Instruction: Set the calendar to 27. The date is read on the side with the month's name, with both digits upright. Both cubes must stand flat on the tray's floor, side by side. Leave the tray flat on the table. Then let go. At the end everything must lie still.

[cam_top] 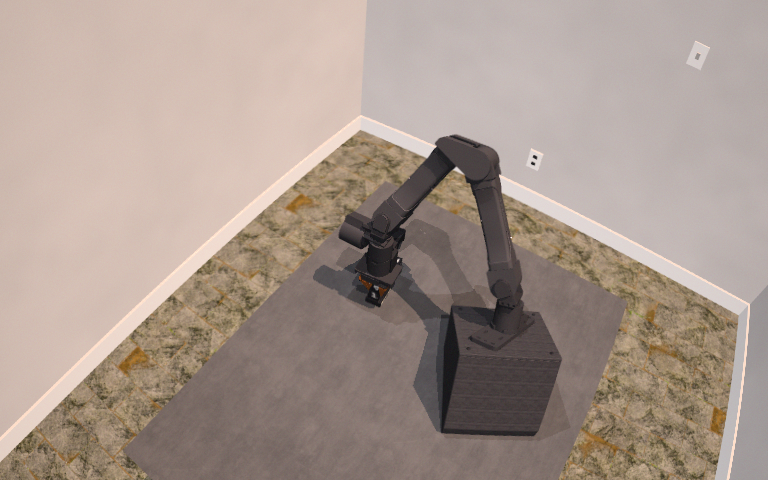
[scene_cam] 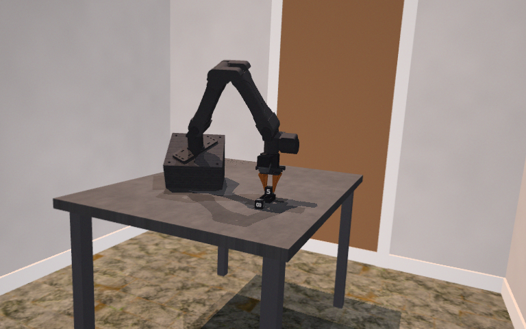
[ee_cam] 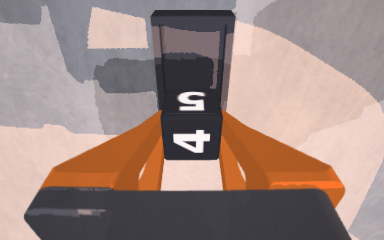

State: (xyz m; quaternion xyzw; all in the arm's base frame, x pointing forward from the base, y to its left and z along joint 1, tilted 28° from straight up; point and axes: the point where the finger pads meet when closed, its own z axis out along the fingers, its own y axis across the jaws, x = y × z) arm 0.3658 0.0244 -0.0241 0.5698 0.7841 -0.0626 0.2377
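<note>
My gripper (cam_top: 375, 290) (scene_cam: 269, 190) (ee_cam: 191, 119) is shut on a black cube (scene_cam: 268, 190) (ee_cam: 192, 142), its orange fingers on two opposite sides. The cube's top shows a sideways 4 in the wrist view; the side facing the tray's free end shows a 5, upright in the exterior view. The cube is at one end of the black tray (scene_cam: 267, 199) (ee_cam: 192, 14); whether it touches the tray's floor I cannot tell. The rest of the tray holds no cube. The month's name is not visible. A second black cube (scene_cam: 259, 203), showing a sideways 8, lies on the table just beyond the tray.
The grey table (cam_top: 293, 380) (scene_cam: 135, 208) carries the dark arm base block (cam_top: 501, 392) (scene_cam: 194, 177), well away from the tray. The second cube is close to the tray's free end in the exterior view. It is out of view in the wrist view.
</note>
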